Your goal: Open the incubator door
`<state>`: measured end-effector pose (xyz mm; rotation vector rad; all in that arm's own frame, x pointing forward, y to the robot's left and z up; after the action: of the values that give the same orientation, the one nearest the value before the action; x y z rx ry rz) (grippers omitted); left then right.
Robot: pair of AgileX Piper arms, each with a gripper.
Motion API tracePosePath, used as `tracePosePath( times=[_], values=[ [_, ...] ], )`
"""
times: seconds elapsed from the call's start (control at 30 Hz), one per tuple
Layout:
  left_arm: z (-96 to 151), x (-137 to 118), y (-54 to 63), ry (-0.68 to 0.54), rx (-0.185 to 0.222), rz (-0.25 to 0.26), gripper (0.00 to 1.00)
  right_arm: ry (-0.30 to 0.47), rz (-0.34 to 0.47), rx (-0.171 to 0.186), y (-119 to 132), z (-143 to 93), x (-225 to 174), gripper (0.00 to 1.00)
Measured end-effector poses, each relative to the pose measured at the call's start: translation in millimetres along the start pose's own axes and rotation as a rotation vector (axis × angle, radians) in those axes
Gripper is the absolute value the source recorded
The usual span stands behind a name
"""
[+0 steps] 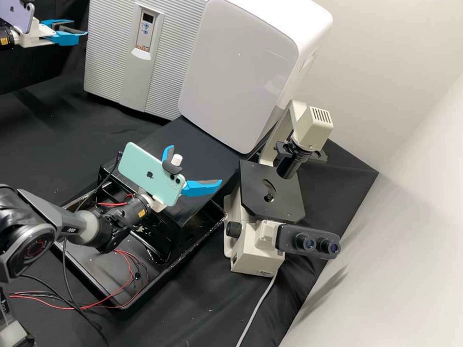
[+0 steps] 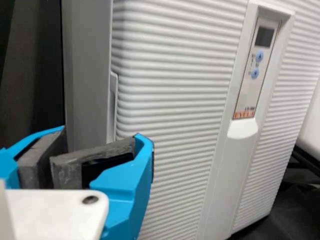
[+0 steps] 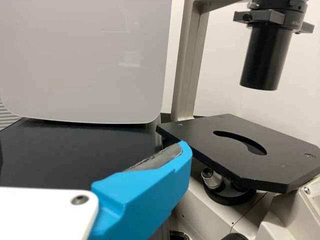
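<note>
The incubator (image 1: 108, 50) stands at the back left in the high view, its ribbed door looking closed. My left gripper (image 1: 80, 27) is left of it, fingers a little apart with nothing between them. In the left wrist view the same gripper (image 2: 101, 133) is in front of the door's side edge, near a narrow recessed grip (image 2: 114, 105); whether it touches cannot be told. The ribbed door (image 2: 170, 75) carries a control panel (image 2: 256, 67). My right gripper (image 1: 195, 164) stands wide open and empty before the microscope. One blue finger (image 3: 142, 195) shows in the right wrist view.
Right of the incubator, a white rounded cabinet (image 1: 236, 64) stands close beside it. The microscope (image 1: 271, 192) is on the black bench at the right. A black tray (image 1: 100, 281) with cables lies under the right arm.
</note>
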<state>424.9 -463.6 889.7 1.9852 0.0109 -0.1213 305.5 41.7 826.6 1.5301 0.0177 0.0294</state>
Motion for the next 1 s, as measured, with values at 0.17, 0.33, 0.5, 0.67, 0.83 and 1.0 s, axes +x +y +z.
tracePosePath(
  times=[0.17,0.33,0.5,0.67,0.83,1.0],
  values=[
    [4.0,4.4,10.7,-0.022,0.029,0.026,1.0,0.0,0.0,0.0,0.0,0.0,0.0,1.0],
    [7.2,16.3,20.7,-0.057,0.078,0.048,1.0,0.0,0.0,0.0,0.0,0.0,0.0,1.0],
    [5.8,30.6,23.6,-0.083,0.066,0.054,1.0,0.0,0.0,0.0,0.0,0.0,0.0,1.0],
    [4.5,38.5,20.2,-0.099,0.062,0.033,1.0,0.0,0.0,0.0,0.0,0.0,0.0,1.0],
    [-0.4,47.8,11.0,-0.089,0.045,-0.005,1.0,0.0,0.0,0.0,0.0,0.0,0.0,1.0],
    [-1.3,55.4,8.4,-0.087,0.025,-0.02,1.0,0.0,0.0,0.0,0.0,0.0,0.0,1.0]
  ],
)
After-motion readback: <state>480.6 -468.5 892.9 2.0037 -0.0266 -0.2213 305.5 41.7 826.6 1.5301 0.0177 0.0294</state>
